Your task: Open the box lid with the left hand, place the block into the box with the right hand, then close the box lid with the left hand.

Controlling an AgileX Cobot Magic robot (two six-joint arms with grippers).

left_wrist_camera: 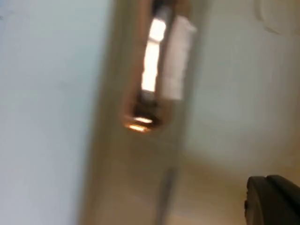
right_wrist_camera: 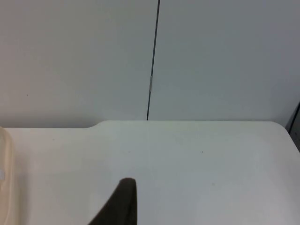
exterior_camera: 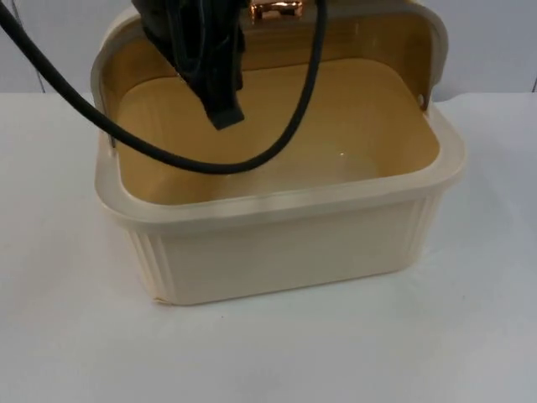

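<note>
Reaching over the open box, the left tool; its grip state cannot be told.

Cream box on white table.

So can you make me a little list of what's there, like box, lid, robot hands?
box: cream ribbed plastic box on the white table top, nothing visible inside
lid: cream plastic lid raised, standing at the back
latch: shiny copper-coloured metal latch on the lid
left hand: left hand over the open box, near the lid
right hand: right hand waits above the table beside the box
</note>
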